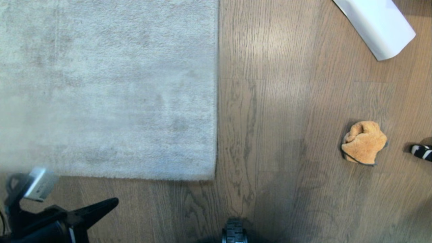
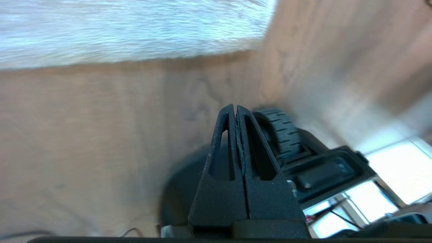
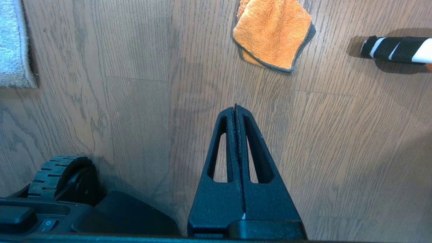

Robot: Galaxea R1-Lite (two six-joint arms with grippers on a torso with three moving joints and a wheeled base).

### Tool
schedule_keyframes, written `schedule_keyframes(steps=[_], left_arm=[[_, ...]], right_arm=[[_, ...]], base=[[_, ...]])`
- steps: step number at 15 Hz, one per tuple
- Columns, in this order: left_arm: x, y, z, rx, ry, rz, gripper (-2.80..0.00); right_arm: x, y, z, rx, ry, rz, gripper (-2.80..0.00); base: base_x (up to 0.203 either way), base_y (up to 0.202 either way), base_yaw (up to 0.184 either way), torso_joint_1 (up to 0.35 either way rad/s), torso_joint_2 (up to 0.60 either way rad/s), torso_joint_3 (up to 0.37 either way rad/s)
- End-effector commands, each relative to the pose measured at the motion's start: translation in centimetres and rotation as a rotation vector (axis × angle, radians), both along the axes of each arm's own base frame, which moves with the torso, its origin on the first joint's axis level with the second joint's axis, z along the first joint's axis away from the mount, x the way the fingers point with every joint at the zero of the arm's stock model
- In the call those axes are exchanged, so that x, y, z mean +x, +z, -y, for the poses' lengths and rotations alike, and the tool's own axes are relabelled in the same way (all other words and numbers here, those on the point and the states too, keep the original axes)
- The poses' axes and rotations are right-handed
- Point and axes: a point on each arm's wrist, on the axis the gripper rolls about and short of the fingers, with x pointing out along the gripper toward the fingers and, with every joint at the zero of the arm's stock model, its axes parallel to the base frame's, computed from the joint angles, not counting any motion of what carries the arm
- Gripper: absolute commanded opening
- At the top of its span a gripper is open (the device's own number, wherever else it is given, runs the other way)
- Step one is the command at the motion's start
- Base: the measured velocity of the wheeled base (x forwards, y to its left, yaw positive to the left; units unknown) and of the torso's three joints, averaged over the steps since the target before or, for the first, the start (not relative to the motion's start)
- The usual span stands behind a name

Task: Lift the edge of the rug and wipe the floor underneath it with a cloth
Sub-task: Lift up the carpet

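Starting from the rug (image 1: 108,87), which lies flat on the floor (image 1: 276,101), we see our left gripper (image 1: 111,202) just beside the rug's near border, fingers pressed together and empty. The rug edge (image 1: 216,101) that faces the cloth runs straight away from us, so its long axis goes near to far, ending in a near corner (image 1: 212,177) that points toward our base wheel (image 1: 234,233). Nothing is lifted yet, and no floor beneath is exposed. Well to the right of the rug sits the cloth (image 1: 363,142), bunched and untouched. Our right gripper (image 3: 236,108) hangs short of the cloth, fingers shut on nothing. We judge the task barely begun: lifting, fetching the cloth and wiping all remain.
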Motion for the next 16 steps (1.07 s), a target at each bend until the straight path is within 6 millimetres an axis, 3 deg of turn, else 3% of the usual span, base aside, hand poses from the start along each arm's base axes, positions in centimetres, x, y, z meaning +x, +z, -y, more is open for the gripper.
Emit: schedule_keyframes(steps=[1, 6, 9, 16], left_arm=[[2.5, -1.7, 0.9, 0.008, -0.036, -0.109, -2.80], [8.6, -4.7, 3.8, -0.006, -0.124, -0.095, -2.80], [11.9, -5.1, 6.3, -0.022, -0.179, -0.015, -2.80], [14.7, -4.3, 10.1, -0.040, -0.271, 0.029, -2.80]], right_arm=[[0.0, 0.0, 0.0, -0.001, 0.000, 0.001, -2.80], [0.0, 0.0, 0.0, -0.001, 0.000, 0.001, -2.80], [0.0, 0.0, 0.0, -0.001, 0.000, 0.001, -2.80], [0.0, 0.0, 0.0, -0.001, 0.000, 0.001, -2.80]], base=[[0.000, 0.000, 0.000, 0.000, 0.00, 0.000], [0.000, 0.000, 0.000, 0.000, 0.00, 0.000], [0.000, 0.000, 0.000, 0.000, 0.00, 0.000], [0.000, 0.000, 0.000, 0.000, 0.00, 0.000]])
